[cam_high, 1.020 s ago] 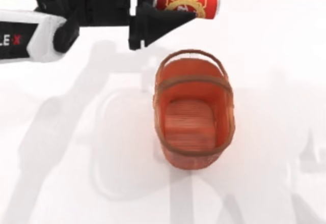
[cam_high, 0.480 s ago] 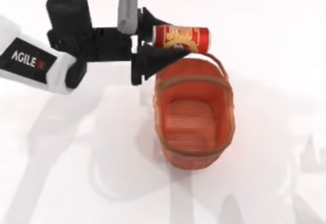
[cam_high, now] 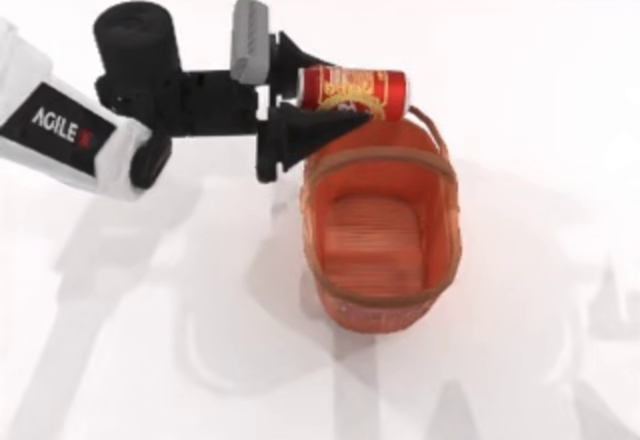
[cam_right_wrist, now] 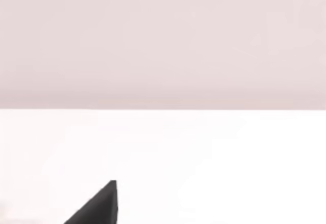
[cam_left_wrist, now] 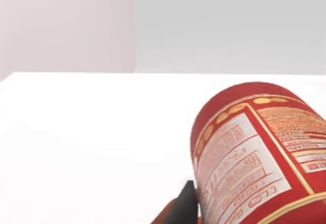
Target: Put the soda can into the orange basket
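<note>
Left gripper (cam_high: pixel 318 100), black and two-fingered, was clamped on the small red cylindrical soda can (cam_high: pixel 353 91), which lay sideways in the air above the far rim of the oval orange woven basket (cam_high: pixel 440 222) on the white table (cam_high: pixel 150 310).

The desk (cam_high: pixel 540 110) is a plain white surface that fills nearly the whole top view, ending at a pale wall along the far edge. The orange basket (cam_high: pixel 380 225) is the only thing standing directly on it, upright, a little right of the desk's middle, with its long axis running from the far edge toward the near edge. Soft grey shadows fall on the bare white surface left of the orange basket and nearer the viewer than it.
</note>
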